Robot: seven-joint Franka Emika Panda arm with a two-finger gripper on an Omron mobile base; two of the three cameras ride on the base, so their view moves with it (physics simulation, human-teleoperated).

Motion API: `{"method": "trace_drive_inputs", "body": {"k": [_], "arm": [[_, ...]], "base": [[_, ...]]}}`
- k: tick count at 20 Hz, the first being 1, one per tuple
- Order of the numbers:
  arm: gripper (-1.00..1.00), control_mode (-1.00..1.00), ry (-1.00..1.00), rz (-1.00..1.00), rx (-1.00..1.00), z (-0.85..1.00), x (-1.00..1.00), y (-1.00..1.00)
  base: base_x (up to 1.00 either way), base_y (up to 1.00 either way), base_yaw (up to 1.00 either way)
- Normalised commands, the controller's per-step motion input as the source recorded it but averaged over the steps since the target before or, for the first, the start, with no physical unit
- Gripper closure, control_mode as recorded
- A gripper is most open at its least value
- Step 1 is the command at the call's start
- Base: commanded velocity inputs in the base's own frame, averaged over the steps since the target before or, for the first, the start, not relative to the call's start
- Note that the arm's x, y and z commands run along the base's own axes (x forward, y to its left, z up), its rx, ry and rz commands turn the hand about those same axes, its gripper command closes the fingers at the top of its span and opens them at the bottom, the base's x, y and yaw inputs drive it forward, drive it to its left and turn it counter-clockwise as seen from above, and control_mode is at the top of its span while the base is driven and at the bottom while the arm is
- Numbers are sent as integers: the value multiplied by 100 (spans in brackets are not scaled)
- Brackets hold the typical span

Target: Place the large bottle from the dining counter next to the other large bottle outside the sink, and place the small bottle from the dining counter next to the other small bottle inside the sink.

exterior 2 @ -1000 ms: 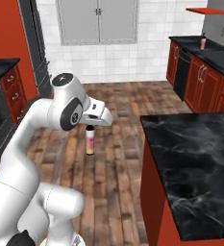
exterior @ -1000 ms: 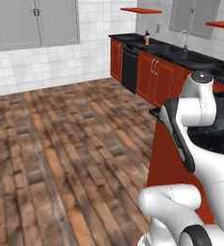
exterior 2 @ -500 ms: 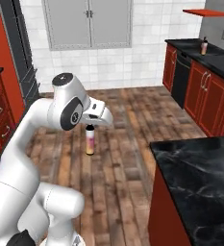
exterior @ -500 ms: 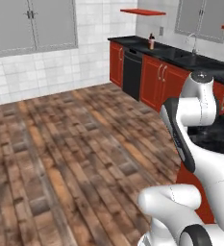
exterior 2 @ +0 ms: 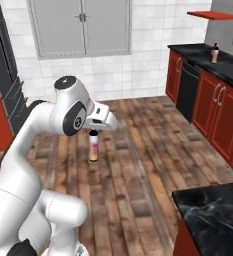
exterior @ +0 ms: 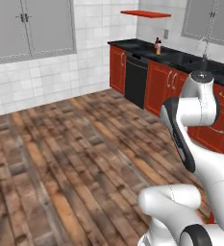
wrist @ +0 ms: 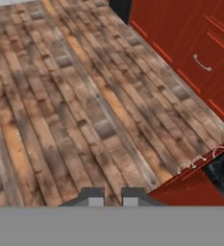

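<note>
Carrying a small bottle (exterior 2: 94,146) through the middle of the kitchen, the gripper (exterior 2: 93,133) has its fingers closed on the dark cap, so the pickup looks done and the delivery remains. Its long axis is vertical, cap up, the pale body hanging below the hand over the wooden floor (exterior 2: 153,150). Two other bottles stand upright side by side on the far counter (exterior 2: 223,62), well away. I cannot tell from here whether the other bottle has been placed.

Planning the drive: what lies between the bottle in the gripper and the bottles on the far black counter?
Right base view: from the held bottle bare wood floor, then dishwasher front below the counter bottles.
</note>
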Motion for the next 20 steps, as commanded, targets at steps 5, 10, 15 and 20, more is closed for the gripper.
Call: {"method": "trace_drive_inputs", "body": {"k": [5,10,15,20], "arm": [[100,100,0,0,0,0,0,0],[100,100,0,0,0,0,0,0],[100,100,0,0,0,0,0,0],[100,100,0,0,0,0,0,0]], "base": [[88,44,-15],[87,36,-17],[51,21,-32],[7,13,-47]]}}
